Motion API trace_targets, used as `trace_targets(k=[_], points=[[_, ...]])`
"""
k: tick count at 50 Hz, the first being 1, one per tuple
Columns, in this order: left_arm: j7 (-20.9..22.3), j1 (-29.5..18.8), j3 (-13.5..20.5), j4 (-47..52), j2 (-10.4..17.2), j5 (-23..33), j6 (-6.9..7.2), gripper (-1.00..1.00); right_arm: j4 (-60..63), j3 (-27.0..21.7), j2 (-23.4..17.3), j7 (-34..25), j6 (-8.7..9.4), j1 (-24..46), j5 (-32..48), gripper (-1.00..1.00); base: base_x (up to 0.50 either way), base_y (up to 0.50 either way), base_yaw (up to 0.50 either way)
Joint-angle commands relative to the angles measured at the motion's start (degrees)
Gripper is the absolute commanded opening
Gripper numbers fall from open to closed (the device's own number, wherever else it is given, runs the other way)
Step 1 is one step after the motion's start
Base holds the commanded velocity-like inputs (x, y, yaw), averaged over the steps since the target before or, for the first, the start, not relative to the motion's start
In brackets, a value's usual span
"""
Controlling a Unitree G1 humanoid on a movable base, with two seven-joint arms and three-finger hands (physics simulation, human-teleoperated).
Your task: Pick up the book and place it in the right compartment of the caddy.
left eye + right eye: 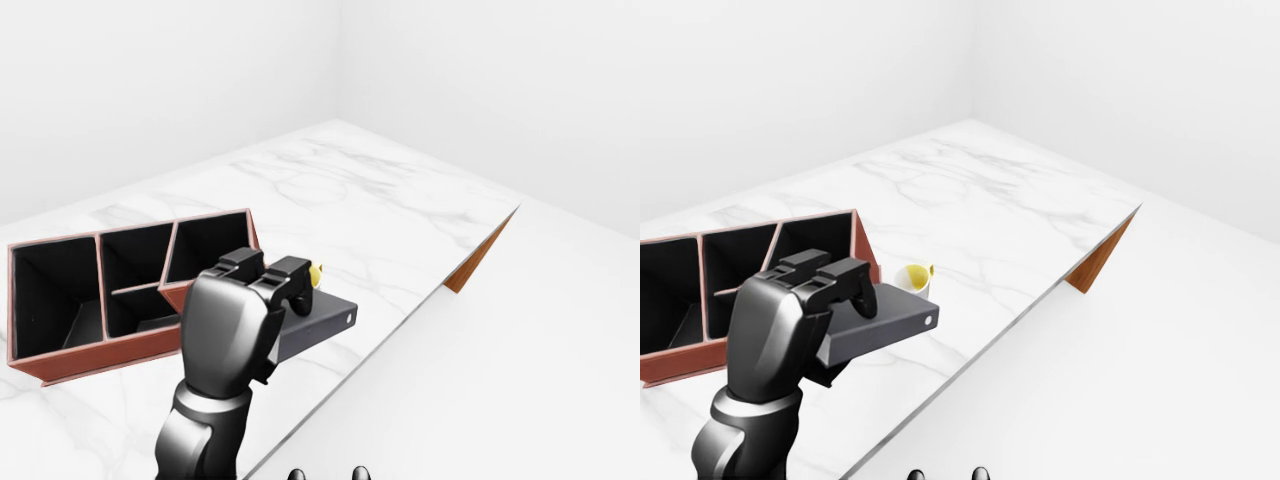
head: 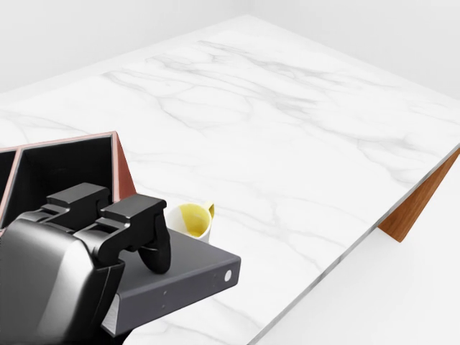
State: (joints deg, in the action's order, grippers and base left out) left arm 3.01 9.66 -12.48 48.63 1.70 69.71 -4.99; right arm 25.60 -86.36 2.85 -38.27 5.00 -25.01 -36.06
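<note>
One hand (image 1: pixel 262 285), the left, shows in the left-eye view, its fingers (image 1: pixel 290 272) clamped over the top of the dark book (image 1: pixel 318 322), which it holds flat above the counter (image 1: pixel 380 215). To the hand's left stands the brown caddy (image 1: pixel 60 360), its right compartment just behind the fingers. Two dark tips at the bottom edge may be the right hand; whether it is spread I cannot tell.

Head view: the book juts rightward out of the hand, and a white mug (image 2: pixel 195 219) with a yellow inside peeks out just beyond the book.

Right-eye view: the mug sits right of the hand, beside the caddy's right wall.
</note>
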Motion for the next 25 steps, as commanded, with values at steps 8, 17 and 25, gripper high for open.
trace_targets(k=[8,17,25], points=[[6.3,-11.3,2.0,1.1,-2.5,-2.6,-0.01,-1.0,-0.3,0.3,0.1,-0.2,0.0,0.0,0.4,1.0,0.0,0.0,0.0],[7.5,-16.2,5.1,1.2,-2.4,-3.8,-0.01,-1.0,-0.2,0.1,0.0,-0.2,0.0,0.0,0.1,1.0,0.0,0.0,0.0],[8.3,-22.1,8.8,-1.9,-0.7,-5.7,-0.01,-1.0,0.5,-0.1,-0.1,0.1,0.0,-0.1,-0.3,1.0,0.0,0.0,0.0]])
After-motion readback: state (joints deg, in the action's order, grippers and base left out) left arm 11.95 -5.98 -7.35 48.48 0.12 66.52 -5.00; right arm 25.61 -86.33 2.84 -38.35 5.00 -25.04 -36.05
